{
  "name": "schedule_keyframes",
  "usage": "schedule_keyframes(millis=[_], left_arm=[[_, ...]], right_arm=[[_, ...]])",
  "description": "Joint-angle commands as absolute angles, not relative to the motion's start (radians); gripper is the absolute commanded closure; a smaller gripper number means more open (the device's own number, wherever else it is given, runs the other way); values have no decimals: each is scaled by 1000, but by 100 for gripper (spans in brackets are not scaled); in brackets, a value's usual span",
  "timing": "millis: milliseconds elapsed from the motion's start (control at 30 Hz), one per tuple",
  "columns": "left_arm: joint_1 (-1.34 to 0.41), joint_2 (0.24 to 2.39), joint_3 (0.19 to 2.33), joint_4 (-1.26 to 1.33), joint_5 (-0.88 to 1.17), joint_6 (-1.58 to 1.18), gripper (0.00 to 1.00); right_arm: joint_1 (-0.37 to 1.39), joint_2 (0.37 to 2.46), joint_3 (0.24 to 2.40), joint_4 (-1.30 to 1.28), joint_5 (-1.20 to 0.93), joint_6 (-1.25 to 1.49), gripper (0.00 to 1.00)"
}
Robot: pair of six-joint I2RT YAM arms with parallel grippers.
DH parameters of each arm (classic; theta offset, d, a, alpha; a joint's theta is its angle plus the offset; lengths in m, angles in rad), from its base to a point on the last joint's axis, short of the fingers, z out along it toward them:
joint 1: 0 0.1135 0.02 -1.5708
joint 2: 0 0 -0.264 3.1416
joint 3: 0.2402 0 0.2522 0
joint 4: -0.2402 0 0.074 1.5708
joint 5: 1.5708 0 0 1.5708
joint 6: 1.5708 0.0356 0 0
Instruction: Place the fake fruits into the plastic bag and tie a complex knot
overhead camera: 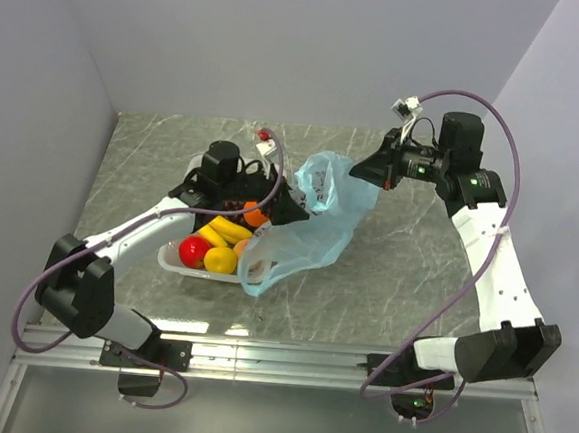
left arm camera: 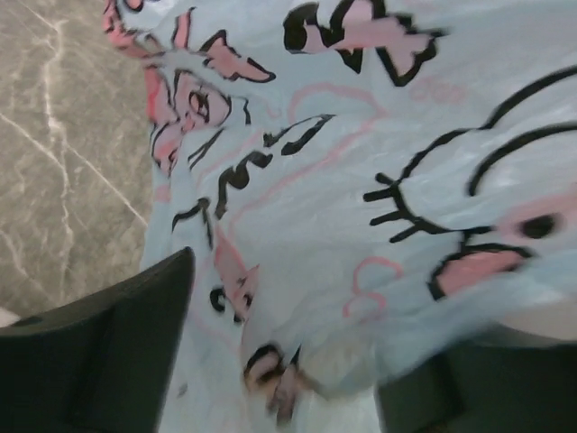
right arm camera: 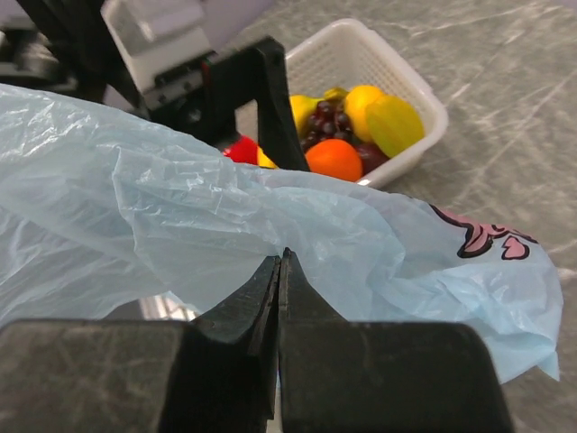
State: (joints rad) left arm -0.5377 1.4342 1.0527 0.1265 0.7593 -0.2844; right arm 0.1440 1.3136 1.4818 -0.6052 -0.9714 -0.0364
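The plastic bag [overhead camera: 309,228] is light blue and crinkly; it hangs above the gray table [overhead camera: 404,286], just beside the white basket [right arm camera: 338,59]. The right gripper [right arm camera: 280,262] has its claw squeezed tight; it seems to pinch the bag's top edge, but a fold hides the spot. The left gripper [overhead camera: 292,209] has its claw wide, with the bag's picture side between its fingers. The fake fruits [overhead camera: 217,246] sit in the basket; bananas [overhead camera: 230,230], a red apple [overhead camera: 193,251], an orange [right arm camera: 334,159], grapes [right arm camera: 329,122].

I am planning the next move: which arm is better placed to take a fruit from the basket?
Probably left: the left gripper is open beside the basket, while the right gripper is shut on the plastic bag.
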Motion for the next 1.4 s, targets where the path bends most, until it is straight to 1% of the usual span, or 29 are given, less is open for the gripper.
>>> schedule_keyframes(millis=[0,67,100,133,167,200,233,300,400,433,567,667,700,800,833,867,933,967,1000,1067,1200,1367], left_arm=[[-563,1486,1103,172,772,-301,29],[-566,1537,1178,123,795,-363,68],[-565,1551,1202,103,790,-400,99],[-566,1563,1221,89,784,-443,99],[-565,1566,1241,87,782,-527,100],[-565,1563,1247,86,769,-572,99],[-566,1560,1249,87,746,-621,99],[-566,1563,1256,91,741,-745,99],[-565,1589,1278,54,729,-866,100],[-566,1601,1288,39,709,-914,99],[-568,1623,1293,35,693,-1000,99],[-572,1646,1305,69,703,-1058,99],[-571,1649,1308,71,703,-1071,99],[-574,1664,1308,95,707,-1109,99],[-577,1667,1308,97,706,-1115,99],[-578,1670,1308,101,710,-1121,99],[-581,1675,1301,117,709,-1140,99],[-584,1675,1298,123,709,-1146,99],[-584,1678,1289,135,712,-1160,99],[-591,1680,1284,141,710,-1169,99],[-603,1687,1279,158,713,-1189,99],[-614,1700,1281,184,724,-1203,99]], right_arm=[[114,1354,1465,-514,-1091,101,100],[109,1394,1456,-492,-1053,138,100],[109,1414,1468,-518,-1014,120,88],[109,1428,1500,-590,-973,106,80],[106,1448,1515,-626,-872,77,68],[100,1445,1525,-676,-832,63,47],[86,1436,1519,-687,-793,52,35],[58,1367,1484,-680,-691,38,3],[-23,1272,1431,-686,-635,11,2],[-56,1229,1421,-704,-632,-39,2],[-78,1109,1367,-745,-689,-103,2],[-64,999,1280,-724,-736,-74,2],[-51,999,1255,-707,-736,-74,2],[55,902,1198,-641,-678,-63,1],[95,887,1190,-625,-608,-74,1],[141,881,1184,-612,-601,-87,1],[156,900,1189,-604,-588,-90,0],[176,910,1196,-598,-522,-110,0],[233,919,1197,-591,-491,-147,0],[273,937,1209,-571,-416,-169,0],[428,1014,1241,-557,-280,-241,0],[551,1103,1281,-517,-137,-264,0]])
